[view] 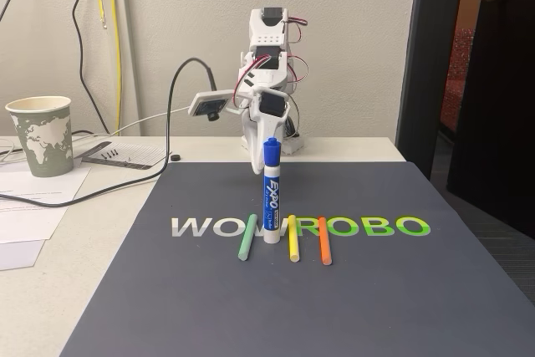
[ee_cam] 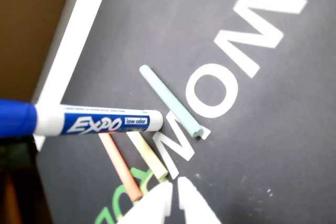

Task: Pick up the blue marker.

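Fixed view: my gripper is shut on nothing, just beside the cap of the blue marker, which stands upright with its base on the dark mat between the green stick and yellow stick, a paper cup far left.

The pale desk carries a dark grey mat printed "WOWROBO" across the frame's centre. On the mat lie a green stick, a yellow stick and an orange stick. At left sit a paper cup, loose papers and black cables.
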You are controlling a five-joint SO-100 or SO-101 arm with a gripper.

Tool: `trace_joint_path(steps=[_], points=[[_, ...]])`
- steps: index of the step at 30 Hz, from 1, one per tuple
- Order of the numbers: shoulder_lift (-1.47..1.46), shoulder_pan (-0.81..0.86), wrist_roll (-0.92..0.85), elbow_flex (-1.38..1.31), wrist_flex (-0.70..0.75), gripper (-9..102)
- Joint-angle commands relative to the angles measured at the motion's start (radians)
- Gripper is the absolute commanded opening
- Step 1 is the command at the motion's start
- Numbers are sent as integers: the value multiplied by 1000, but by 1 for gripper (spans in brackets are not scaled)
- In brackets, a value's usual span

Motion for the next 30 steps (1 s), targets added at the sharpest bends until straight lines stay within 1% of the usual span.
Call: trace_joint_path(steps=[1,3,6,12,16,21,26,30], points=[[-14,2,-101,-72,6,0],[-21,3,-176,-87,28,0],[-20,3,-291,-89,20,0],[-15,5,-592,-91,26,0],[-14,8,-704,-91,17,0],[-12,-2,-759,-100,28,0],[-6,-37,-750,-163,192,0],[21,-60,-756,-167,272,0]])
